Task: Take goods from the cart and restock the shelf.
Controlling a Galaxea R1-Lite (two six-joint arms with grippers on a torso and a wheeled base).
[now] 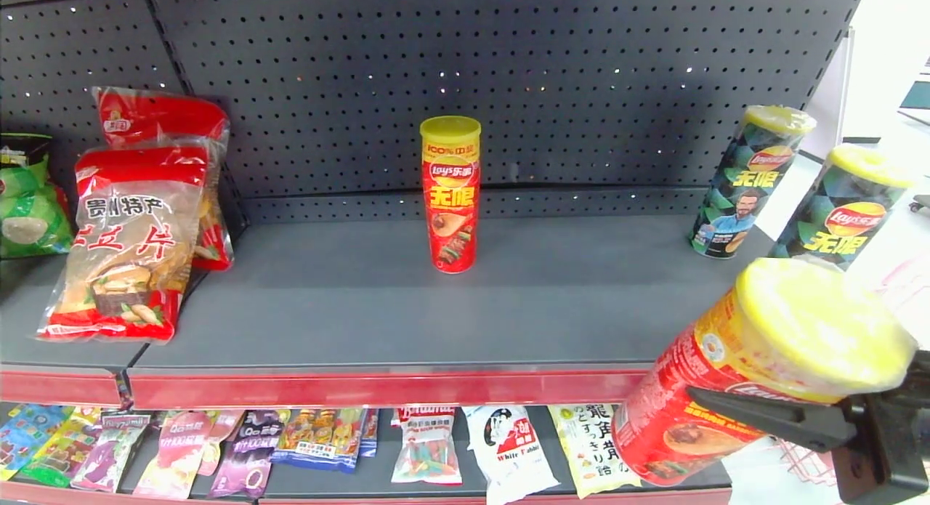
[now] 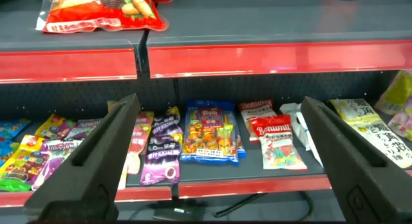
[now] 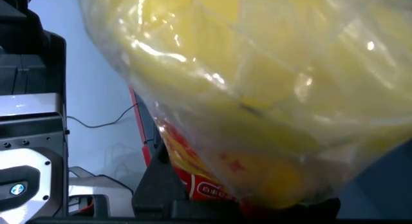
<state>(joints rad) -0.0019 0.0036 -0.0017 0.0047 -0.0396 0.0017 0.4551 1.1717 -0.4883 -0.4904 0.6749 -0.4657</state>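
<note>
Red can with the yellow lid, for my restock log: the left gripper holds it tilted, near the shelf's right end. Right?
Not the left. The head view shows the right gripper holding the red can tilted, near the shelf's right end.

Left fingers (image 2: pixel 96 159) are long, matte black, tapered and grooved lengthwise; right finger (image 1: pixel 770 415) matches, on a blocky black mount (image 1: pixel 883 447).

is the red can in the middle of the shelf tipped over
No, the red can stands upright on the shelf, with its yellow lid on top.
</note>
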